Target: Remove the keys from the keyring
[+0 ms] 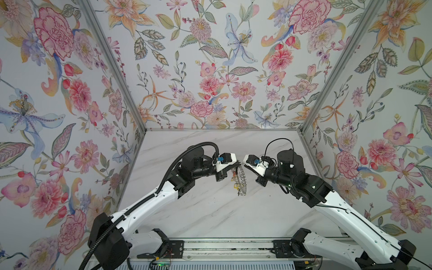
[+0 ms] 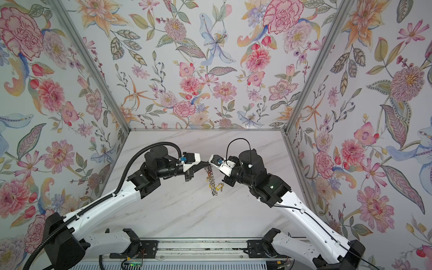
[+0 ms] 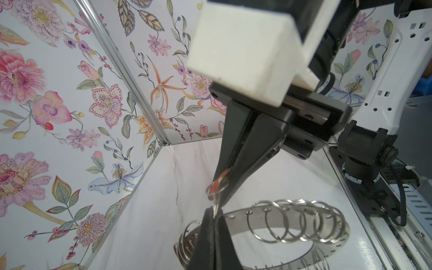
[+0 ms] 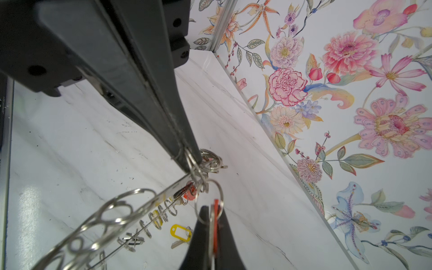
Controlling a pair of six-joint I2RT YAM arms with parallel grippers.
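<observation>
Watching remotely, I see my left gripper (image 4: 187, 163) clamped on the raised keyring (image 3: 238, 214), right gripper (image 4: 212, 215) pinching its red-tagged key (image 3: 221, 178), while a yellow-tagged key (image 4: 178, 231) on the surface (image 4: 70, 140) escapes the left wrist view.

Open tabletop (image 2: 187, 210), one loose key (image 2: 219, 187)

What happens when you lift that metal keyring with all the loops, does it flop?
Probably stiff: the keyring holds its round band shape though the left tool grips it at one spot only. Its wire loops look loosely threaded, so they likely swing. It is shiny metal, so perhaps slippery.
</observation>
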